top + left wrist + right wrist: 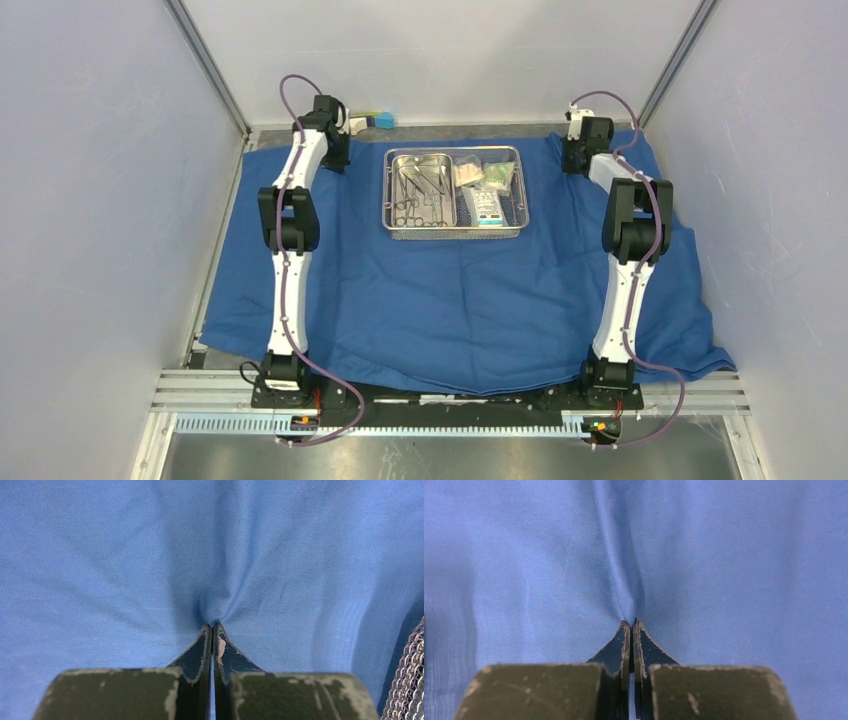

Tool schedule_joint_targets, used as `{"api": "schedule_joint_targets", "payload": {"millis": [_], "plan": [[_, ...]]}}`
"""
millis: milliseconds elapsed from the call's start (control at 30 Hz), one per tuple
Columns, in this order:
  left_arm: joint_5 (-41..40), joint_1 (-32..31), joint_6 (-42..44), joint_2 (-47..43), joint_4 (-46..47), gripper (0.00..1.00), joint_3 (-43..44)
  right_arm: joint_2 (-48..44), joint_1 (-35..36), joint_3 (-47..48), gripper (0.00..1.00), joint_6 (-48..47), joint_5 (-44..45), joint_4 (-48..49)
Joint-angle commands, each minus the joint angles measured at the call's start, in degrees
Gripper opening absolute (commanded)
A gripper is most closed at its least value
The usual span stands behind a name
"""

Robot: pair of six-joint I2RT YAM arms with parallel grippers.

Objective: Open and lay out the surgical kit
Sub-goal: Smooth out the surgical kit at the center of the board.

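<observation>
Jaws tight on blue cloth (125,555), both grips hidden from above

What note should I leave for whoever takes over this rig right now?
Left claw: shut, pinching a fold of the blue cloth wrap.
Right claw: shut on the same wrap.
Wrap lies spread open; the steel mesh tray sits on its far middle, instruments in the inner pan, packets beside the pan.
Done: unwrapping. Left: release the cloth, lay out instruments and packets.
</observation>
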Motion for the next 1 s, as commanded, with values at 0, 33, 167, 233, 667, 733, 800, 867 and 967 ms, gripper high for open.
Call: {"api": "schedule_joint_targets", "payload": {"millis": [0,33,167,233,667,733,800,867,967], "plan": [[-5.08,2.92,1.01,6.15,0.25,0.02,4.33,3.11,-0.98,2.55,0.0,0.34,6.6,-0.93],[-5.49,2.92,1.01,6.26,0.32,0.02,4.45,3.3,-1.03,2.88,0.0,0.5,6.8,-0.93],[-6.72,2.92,-1.19,6.7,0.34,0.02,5.55,4.43,-0.98,5.03,0.0,1.42,7.05,-1.64],[-6.83,4.8,-1.46,6.88,0.31,0.02,6.31,5.0,-0.98,6.15,0.0,1.69,7.02,-2.16],[0.56,9.33,-7.2,4.07,4.95,0.02,5.87,2.93,-1.05,3.3,0.0,3.24,6.15,-0.7],[0.56,9.33,-7.41,4.06,6.41,0.02,6.31,2.17,-1.05,2.37,0.0,3.72,5.7,-0.23],[0.08,9.33,-7.47,4.98,7.05,0.02,7.45,1.95,-1.05,2.41,0.0,3.9,5.43,-0.4],[0.42,9.57,-8.18,5.67,7.6,0.02,8.14,1.39,-1.05,1.63,0.0,4.05,4.06,0.7],[2.46,10.07,-9.84,5.75,9.16,0.02,7.65,-0.34,-1.05,-1.11,0.0,4.16,2.7,4.16]]}}
